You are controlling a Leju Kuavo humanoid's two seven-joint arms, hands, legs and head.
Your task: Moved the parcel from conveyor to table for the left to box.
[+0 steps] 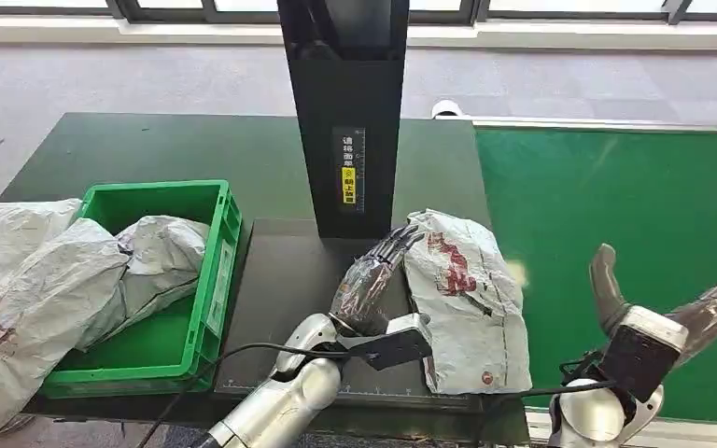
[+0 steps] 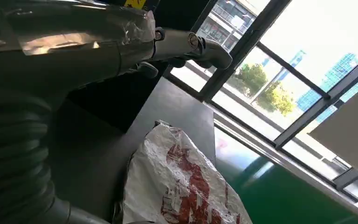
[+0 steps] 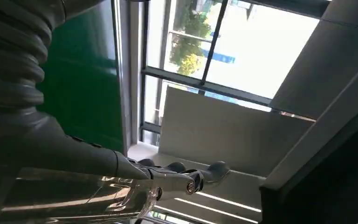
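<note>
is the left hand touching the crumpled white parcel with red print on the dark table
Cannot tell. In the head view the left hand lies right alongside the crumpled white parcel with red print, fingers outstretched, but neither a gap nor contact shows plainly.

You saw two silver arms with black cables. The left hand [image 1: 366, 285] had dark fingers under clear film and a black wrist block; the right hand [image 1: 658, 313] had grey fingers and a ribbed grey cover.

a parcel-sorting workspace: a green conveyor belt [image 1: 616, 233] beside a dark counter [image 1: 149, 149], a scanner post [image 1: 345, 121], a green crate [image 1: 177, 345] of mailbags.
</note>
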